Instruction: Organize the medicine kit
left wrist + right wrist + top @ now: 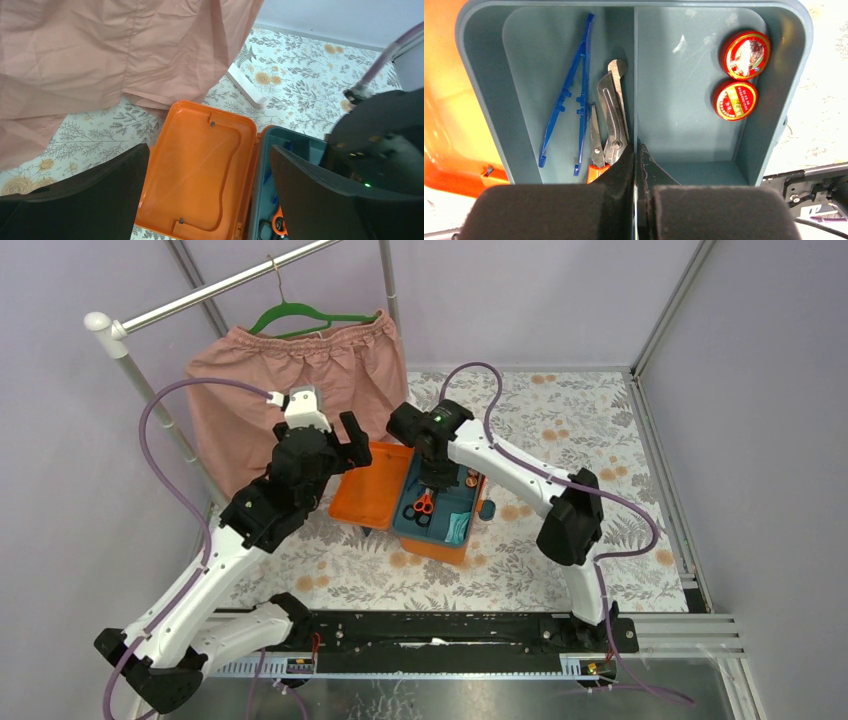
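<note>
The left hand hovers spread wide above the open lid of the medicine kit, which lies mid-tabletop. In its teal tray, blue tweezers and scissors lie in the left compartment and two red tins in the right. Sorting looks nearly done, with closing left, and the right hand is pinched shut at the divider.

Top cam looks down from high behind the rig, left wrist angles down at the open medicine kit, right wrist sits close inside its tray; all share the kit.
</note>
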You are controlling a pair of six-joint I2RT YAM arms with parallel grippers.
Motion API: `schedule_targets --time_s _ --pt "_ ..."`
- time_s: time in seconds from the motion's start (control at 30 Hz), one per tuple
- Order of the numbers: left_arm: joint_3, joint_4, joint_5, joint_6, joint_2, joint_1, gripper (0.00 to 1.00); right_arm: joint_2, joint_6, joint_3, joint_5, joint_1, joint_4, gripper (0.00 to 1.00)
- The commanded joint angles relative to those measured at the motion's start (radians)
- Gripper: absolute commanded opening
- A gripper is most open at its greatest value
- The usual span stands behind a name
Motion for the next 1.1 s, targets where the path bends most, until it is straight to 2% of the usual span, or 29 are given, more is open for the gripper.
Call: schedule_targets --time_s 0.0,0.2,0.6,1.07 --pt "-0.015 0.016 -0.047 -0.005 -0.021 -0.032 0.99 0.025 0.054 0.065 0.027 0.003 -0.056 0.0" --pt "-0.028 0.014 -0.078 0.002 -0.039 -0.061 0.99 0.028 0.08 0.077 0.053 0.004 -0.075 0.0" --pt "-0.029 0.011 -0.087 0.002 -0.042 -0.078 0.99 -0.047 0.082 -0.095 0.044 -0.028 0.013 0.0" --pt "-0.03 0.011 -0.084 0.003 -0.032 -0.078 0.99 -0.051 0.066 -0.075 0.098 -0.036 0.046 0.0"
